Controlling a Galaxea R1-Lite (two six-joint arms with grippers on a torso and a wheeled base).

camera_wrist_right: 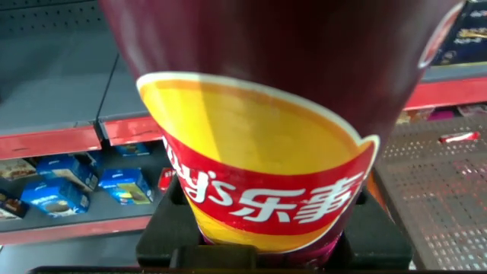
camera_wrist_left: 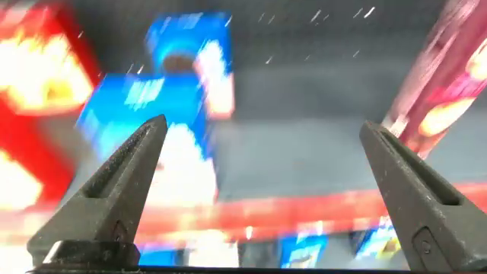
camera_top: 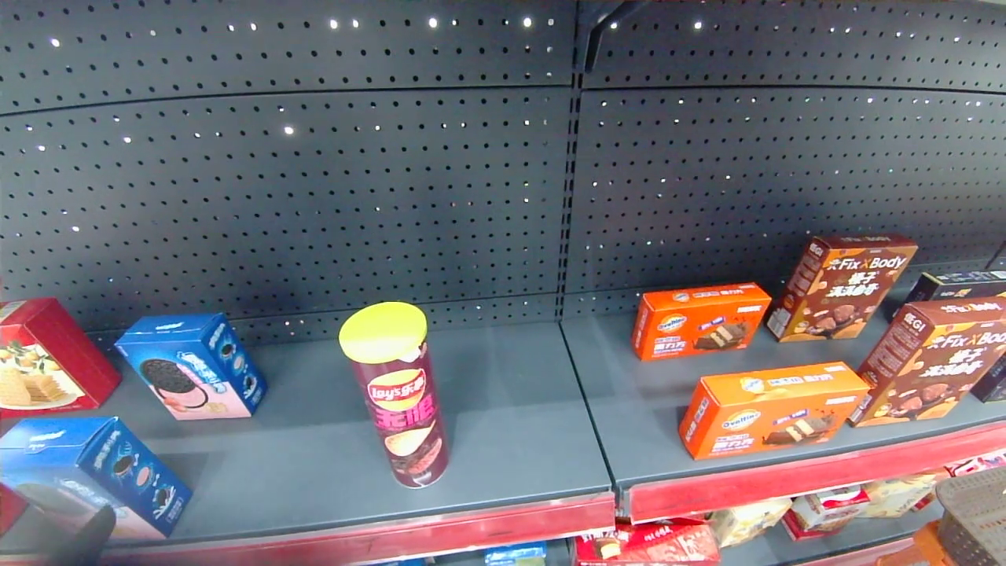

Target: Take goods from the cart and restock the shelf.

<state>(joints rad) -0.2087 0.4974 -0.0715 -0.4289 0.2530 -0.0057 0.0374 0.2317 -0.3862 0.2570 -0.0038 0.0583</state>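
Note:
A maroon chip can (camera_wrist_right: 266, 137) with a yellow and red label sits very close in the right wrist view, held over my right gripper's black body (camera_wrist_right: 163, 232); the fingertips are hidden behind it. A second chip can (camera_top: 401, 401) with a yellow lid stands upright near the front of the grey shelf (camera_top: 503, 409). My left gripper (camera_wrist_left: 262, 129) is open and holds nothing. It faces the shelf front, with a blue cookie box (camera_wrist_left: 152, 114) ahead between its fingers and the standing chip can (camera_wrist_left: 449, 84) off to one side.
On the shelf's left stand two blue cookie boxes (camera_top: 192, 365) (camera_top: 86, 472) and a red box (camera_top: 43, 358). Orange boxes (camera_top: 699, 321) (camera_top: 774, 409) and brown boxes (camera_top: 841, 287) (camera_top: 931, 358) fill the right section. A grey mesh basket (camera_top: 974, 511) is at the lower right.

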